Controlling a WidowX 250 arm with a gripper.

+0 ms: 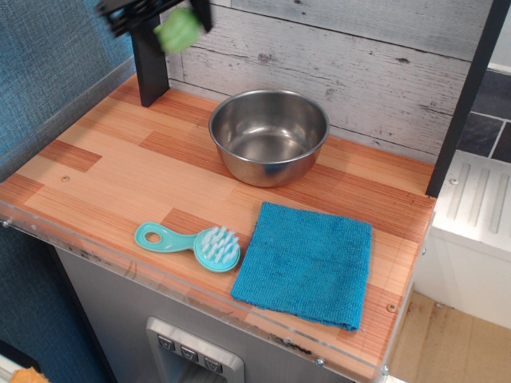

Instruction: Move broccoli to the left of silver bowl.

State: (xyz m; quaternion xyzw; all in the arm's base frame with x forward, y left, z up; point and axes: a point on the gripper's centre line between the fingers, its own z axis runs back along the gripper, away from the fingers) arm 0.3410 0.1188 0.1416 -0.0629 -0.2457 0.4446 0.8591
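Observation:
The silver bowl (pixel 269 134) stands at the back middle of the wooden counter; it is shiny, deep and empty. My gripper (pixel 177 24) is at the top left of the view, high above the counter and up and to the left of the bowl. It is shut on the light-green broccoli (pixel 179 30), which hangs between the dark fingers. The gripper and broccoli are blurred, and most of the arm is out of view above.
A teal brush (pixel 194 242) lies near the front edge. A blue cloth (pixel 306 262) lies to its right. A dark post (pixel 148 64) stands at the back left under the gripper. Another dark post (pixel 467 96) stands at the right. A wood-plank wall runs behind.

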